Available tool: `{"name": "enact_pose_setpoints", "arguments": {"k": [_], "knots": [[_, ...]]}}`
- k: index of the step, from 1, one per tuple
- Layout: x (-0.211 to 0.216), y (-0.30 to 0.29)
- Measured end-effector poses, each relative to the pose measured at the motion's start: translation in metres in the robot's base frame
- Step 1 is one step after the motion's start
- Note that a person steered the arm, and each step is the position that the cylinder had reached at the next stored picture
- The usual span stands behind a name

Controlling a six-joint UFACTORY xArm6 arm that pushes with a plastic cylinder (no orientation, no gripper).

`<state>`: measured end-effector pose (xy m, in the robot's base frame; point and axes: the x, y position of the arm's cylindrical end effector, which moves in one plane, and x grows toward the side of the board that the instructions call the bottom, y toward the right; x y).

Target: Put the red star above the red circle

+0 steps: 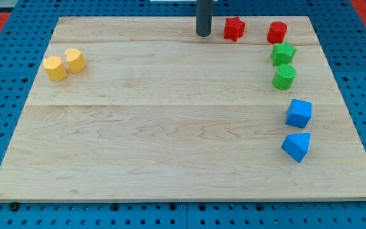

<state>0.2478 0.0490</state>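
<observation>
The red star (pixel 234 28) lies near the view's top edge of the wooden board (pixel 170 127), right of centre. The red circle (pixel 276 32) lies to the star's right, apart from it and slightly lower in the view. My tip (pixel 203 34) stands on the board just left of the red star, with a small gap between them.
A green star (pixel 283 53) sits just below the red circle, with a green circle (pixel 284 77) below that. A blue cube (pixel 298 113) and a blue triangular block (pixel 297 146) lie at the right. Two yellow blocks (pixel 55 68) (pixel 75 60) lie at the upper left.
</observation>
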Motion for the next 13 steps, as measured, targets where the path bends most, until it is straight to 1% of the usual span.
{"name": "enact_pose_setpoints", "arguments": {"k": [1,2,3,5,8,9,11,13], "knots": [[0.008,0.022],[0.006,0.058],[-0.009,0.066],[-0.026,0.006],[-0.037,0.109],[-0.056,0.089],[-0.057,0.108],[-0.056,0.106]]}}
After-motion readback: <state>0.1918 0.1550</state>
